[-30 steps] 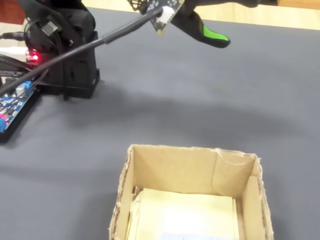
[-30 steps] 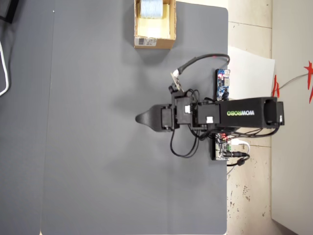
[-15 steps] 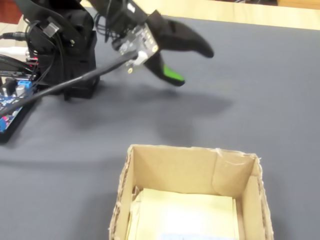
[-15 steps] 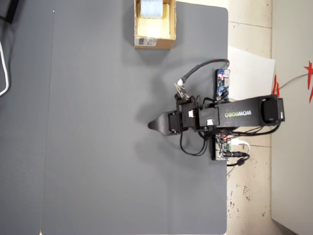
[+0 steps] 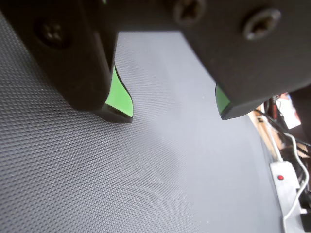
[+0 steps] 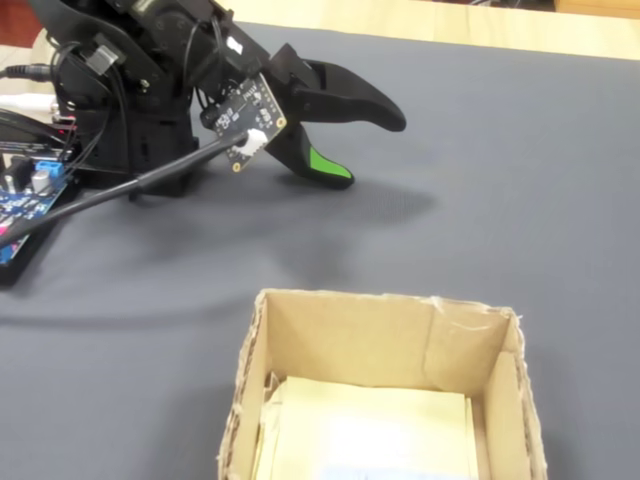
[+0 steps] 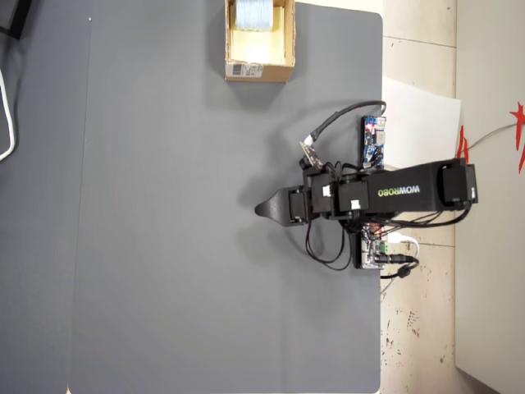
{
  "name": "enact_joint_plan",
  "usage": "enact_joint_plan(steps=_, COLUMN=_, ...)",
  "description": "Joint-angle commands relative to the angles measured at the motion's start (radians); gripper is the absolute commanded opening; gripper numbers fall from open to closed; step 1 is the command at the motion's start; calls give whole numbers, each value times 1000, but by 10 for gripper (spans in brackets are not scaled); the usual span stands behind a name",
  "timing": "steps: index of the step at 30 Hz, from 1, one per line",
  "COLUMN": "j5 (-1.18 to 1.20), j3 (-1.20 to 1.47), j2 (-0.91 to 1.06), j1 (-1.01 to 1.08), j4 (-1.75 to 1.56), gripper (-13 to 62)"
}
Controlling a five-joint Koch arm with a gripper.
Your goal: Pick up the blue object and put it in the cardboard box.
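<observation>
Gripper: your black, green-padded gripper (image 6: 372, 152) hangs wide open, holding nothing.
Object: pale blue ribbed cylinder (image 7: 252, 14) lies inside the tan cardboard box (image 7: 287, 37).

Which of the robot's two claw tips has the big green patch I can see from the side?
In the fixed view it is the lower fingertip of the gripper, nearer the grey mat. The upper fingertip looks all black.

Blue object (image 7: 251, 14) inside cardboard box (image 7: 286, 41).
</observation>
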Motion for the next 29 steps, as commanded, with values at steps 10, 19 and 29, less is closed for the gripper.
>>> enact_joint_plan(steps=10, j5=9, j3=40, j2=86, j1=11, j4=77, gripper=340)
enact_joint_plan(steps=19, j5=9, j3=40, j2=86, j1=11, j4=77, gripper=340)
enact_joint_plan(steps=29, j5=8, j3=40, j2=86, j1=11, j4=77, gripper=340)
